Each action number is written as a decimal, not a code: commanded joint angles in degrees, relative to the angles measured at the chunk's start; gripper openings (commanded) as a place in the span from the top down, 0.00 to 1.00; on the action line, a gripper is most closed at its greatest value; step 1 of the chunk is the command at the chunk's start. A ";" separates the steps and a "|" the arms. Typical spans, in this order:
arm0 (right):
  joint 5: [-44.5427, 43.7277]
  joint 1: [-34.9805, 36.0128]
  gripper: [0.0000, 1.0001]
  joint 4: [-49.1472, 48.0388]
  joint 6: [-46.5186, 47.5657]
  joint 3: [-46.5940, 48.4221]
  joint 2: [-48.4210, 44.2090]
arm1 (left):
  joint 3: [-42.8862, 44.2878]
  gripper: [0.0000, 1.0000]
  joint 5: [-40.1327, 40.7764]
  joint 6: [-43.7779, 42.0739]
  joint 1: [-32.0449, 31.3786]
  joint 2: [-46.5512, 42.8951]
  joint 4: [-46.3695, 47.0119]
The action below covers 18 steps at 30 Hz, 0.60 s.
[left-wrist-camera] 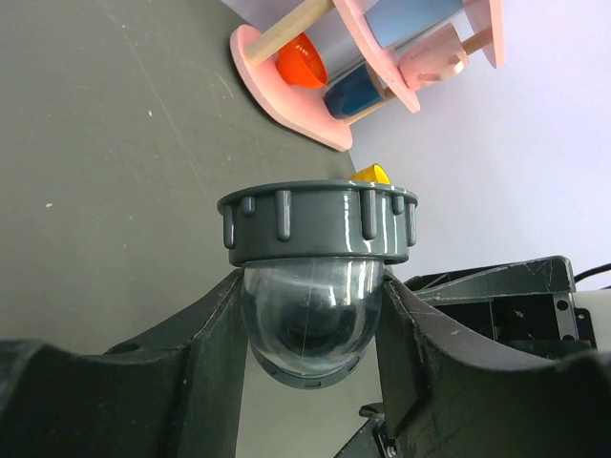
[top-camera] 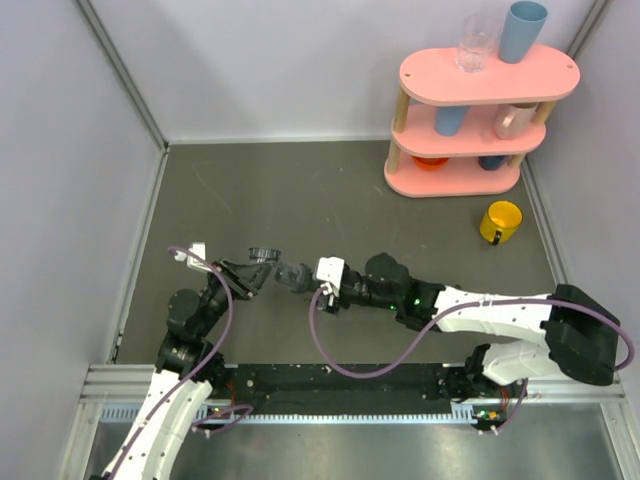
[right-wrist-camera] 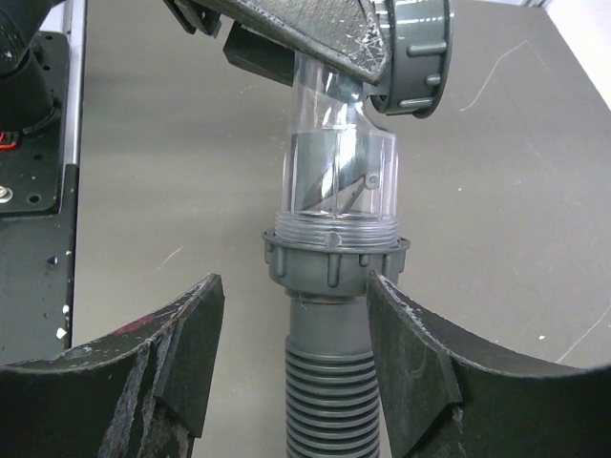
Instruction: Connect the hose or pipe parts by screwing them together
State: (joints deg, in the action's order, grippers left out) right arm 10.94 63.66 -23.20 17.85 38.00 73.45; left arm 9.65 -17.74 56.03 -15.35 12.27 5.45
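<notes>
Though dark, tabletop [top-camera: 300,190] amid pale walls [top-camera: 270,60].

A clear elbow fitting [right-wrist-camera: 334,176] is held in the air, with its lower end apparently seated in a grey ring nut [right-wrist-camera: 334,260] with raised ribs. A grey ribbed hose [right-wrist-camera: 329,401] is joined in line just below that nut. A second ring nut [left-wrist-camera: 320,224], also grey and ribbed, is carried on the elbow's other end. Whether the lower thread is fully tightened cannot be judged.

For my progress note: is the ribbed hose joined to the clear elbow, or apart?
Joined: the nut on the hose wraps the end of the clear elbow, no gap. Tightness: cannot tell.
</notes>
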 commanded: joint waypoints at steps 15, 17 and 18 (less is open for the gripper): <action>4.09 0.85 0.32 2.81 0.35 8.06 8.11 | 2.83 1.00 -2.48 3.82 -0.03 -1.99 7.73; 4.61 0.77 0.29 2.81 0.26 8.06 8.37 | 2.83 1.00 -2.48 3.82 -0.03 -2.25 7.82; 5.14 0.68 0.28 2.98 0.09 8.06 8.81 | 2.83 1.00 -2.48 3.82 -0.03 -2.34 7.91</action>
State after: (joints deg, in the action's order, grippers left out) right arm 10.63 63.57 -21.82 18.48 43.70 79.96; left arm 9.65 -15.07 55.79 -14.68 11.81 4.05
